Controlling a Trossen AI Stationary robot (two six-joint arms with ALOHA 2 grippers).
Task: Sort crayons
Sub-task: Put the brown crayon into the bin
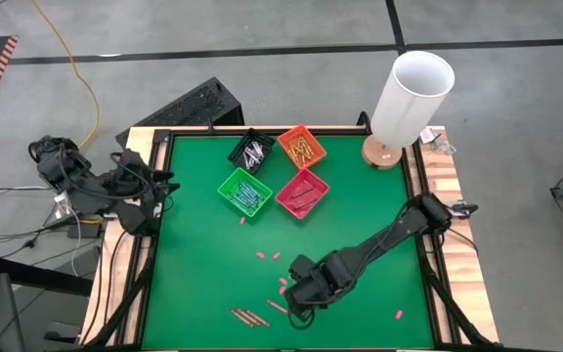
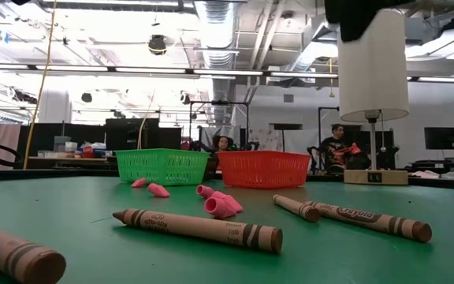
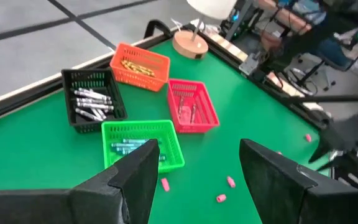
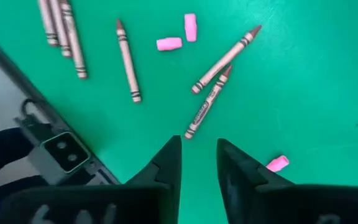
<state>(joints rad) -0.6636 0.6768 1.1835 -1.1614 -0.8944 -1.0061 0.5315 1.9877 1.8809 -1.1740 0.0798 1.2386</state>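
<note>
Several brown crayons lie flat on the green mat near the table's front edge: three side by side, one alone, and two more touching at an angle; the high view shows them too. My right gripper hangs over the mat just to their right, pointing down, slightly open with nothing between its fingers. My left gripper waits half open above the table's left edge. Other crayons lie in the black bin, orange bin, green bin and red bin.
Small pink bits are scattered on the mat among the crayons and toward the right. A white-shaded lamp stands at the table's far right corner. A wooden rim borders the mat. People sit in the room behind.
</note>
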